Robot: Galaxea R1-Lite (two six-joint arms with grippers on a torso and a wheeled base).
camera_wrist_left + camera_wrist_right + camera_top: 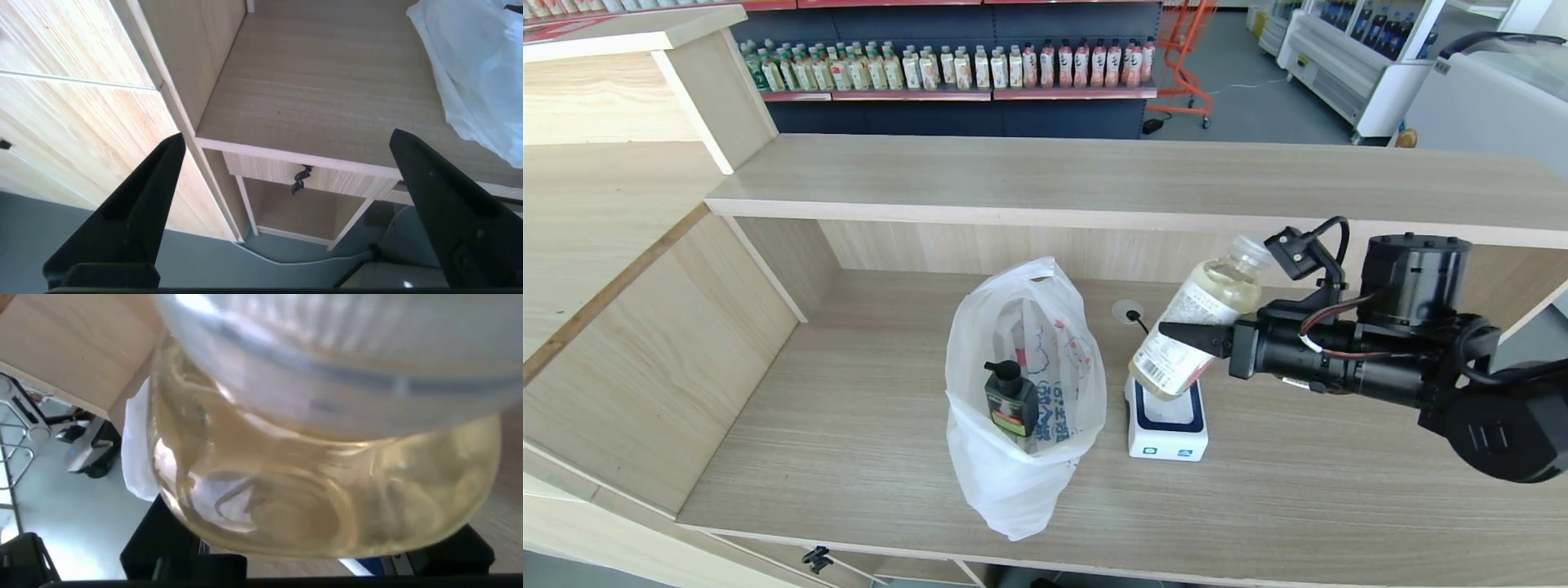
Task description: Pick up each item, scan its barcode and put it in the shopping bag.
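We see the bottle (1202,304), clear with pale yellow drink, a white cap and a barcoded label, tilted over the scanner (1168,443) on the counter (1298,498), right jaws clenched on its middle; the bag (1013,490) stands beside; left jaws gape, released

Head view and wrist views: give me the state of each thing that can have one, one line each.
bottle: capped, tilted, held in the right gripper, base over the scanner.
right gripper: shut on the bottle.
left gripper: open, empty.
shopping bag: mouth open, standing on the counter.
pump bottle: upright inside the shopping bag.
scanner: flat on the counter, face up.
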